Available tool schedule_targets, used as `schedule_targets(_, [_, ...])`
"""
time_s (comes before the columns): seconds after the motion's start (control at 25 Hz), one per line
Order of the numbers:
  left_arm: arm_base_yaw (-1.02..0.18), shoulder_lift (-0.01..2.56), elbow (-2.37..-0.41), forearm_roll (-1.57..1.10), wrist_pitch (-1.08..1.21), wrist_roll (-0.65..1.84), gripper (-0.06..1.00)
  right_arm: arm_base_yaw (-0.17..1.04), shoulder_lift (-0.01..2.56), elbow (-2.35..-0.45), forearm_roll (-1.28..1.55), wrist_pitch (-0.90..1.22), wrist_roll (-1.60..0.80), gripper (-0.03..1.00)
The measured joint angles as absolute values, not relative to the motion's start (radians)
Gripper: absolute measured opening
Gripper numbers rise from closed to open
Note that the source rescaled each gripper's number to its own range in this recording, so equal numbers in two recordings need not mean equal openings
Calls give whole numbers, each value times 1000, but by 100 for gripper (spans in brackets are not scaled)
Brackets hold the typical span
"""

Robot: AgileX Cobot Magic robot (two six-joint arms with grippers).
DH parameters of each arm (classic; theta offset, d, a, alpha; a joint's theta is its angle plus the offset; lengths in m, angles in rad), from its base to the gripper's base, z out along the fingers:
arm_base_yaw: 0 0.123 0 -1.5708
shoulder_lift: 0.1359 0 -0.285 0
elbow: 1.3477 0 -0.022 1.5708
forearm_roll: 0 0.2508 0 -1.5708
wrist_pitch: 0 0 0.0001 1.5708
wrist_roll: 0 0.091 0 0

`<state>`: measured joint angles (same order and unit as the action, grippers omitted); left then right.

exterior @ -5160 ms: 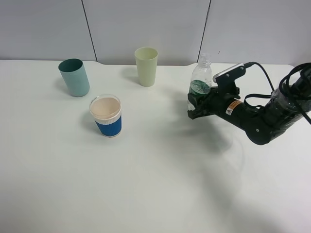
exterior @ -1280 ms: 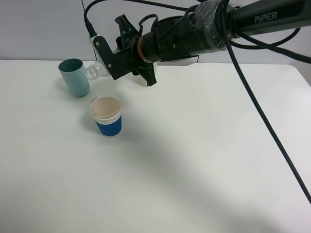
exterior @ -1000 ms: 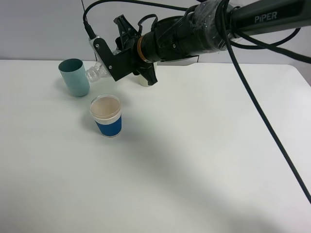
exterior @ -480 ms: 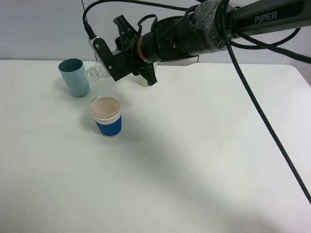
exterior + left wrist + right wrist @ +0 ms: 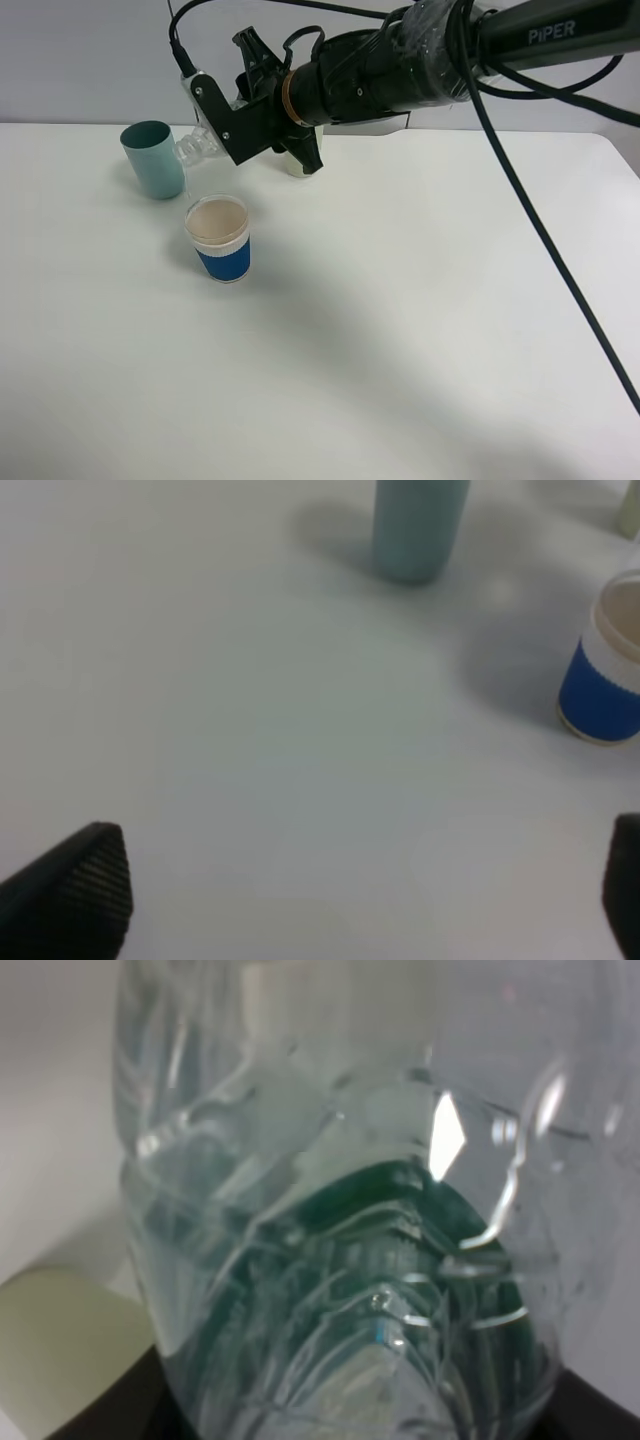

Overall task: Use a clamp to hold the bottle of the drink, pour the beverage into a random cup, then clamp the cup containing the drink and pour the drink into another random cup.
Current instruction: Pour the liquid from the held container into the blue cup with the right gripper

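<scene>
My right gripper [image 5: 235,128] reaches across to the left side and is shut on the bottle of the drink [image 5: 200,148]. The bottle lies tipped, its open neck pointing left and down, just above and behind the blue-sleeved cup [image 5: 220,240]. A faint thin thread of clear liquid seems to run from the mouth toward that cup. In the right wrist view the bottle [image 5: 340,1220] with its green label fills the frame. The pale yellow-green tumbler [image 5: 297,166] is mostly hidden behind the arm. My left gripper [image 5: 360,890] is open and holds nothing, well above the table short of the blue-sleeved cup [image 5: 605,670].
A teal tumbler [image 5: 153,160] stands upright just left of the bottle's neck, and it shows in the left wrist view [image 5: 418,525] too. A rim of the pale tumbler [image 5: 60,1345] shows beside the bottle. The white table [image 5: 400,330] ends at a grey back wall.
Since the oldest frame, my right arm has carried the bottle from the table's right side over to the blue-sleeved cup and tipped it. Over the last second it has hardly moved.
</scene>
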<state>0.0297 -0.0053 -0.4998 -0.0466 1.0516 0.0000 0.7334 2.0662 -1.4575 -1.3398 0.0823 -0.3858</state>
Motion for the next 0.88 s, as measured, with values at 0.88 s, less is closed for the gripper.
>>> schedule_targets(0.88, [30,-5,-500,-47,1052,0,85,733,2039,-1457,-1362,79,-334,0])
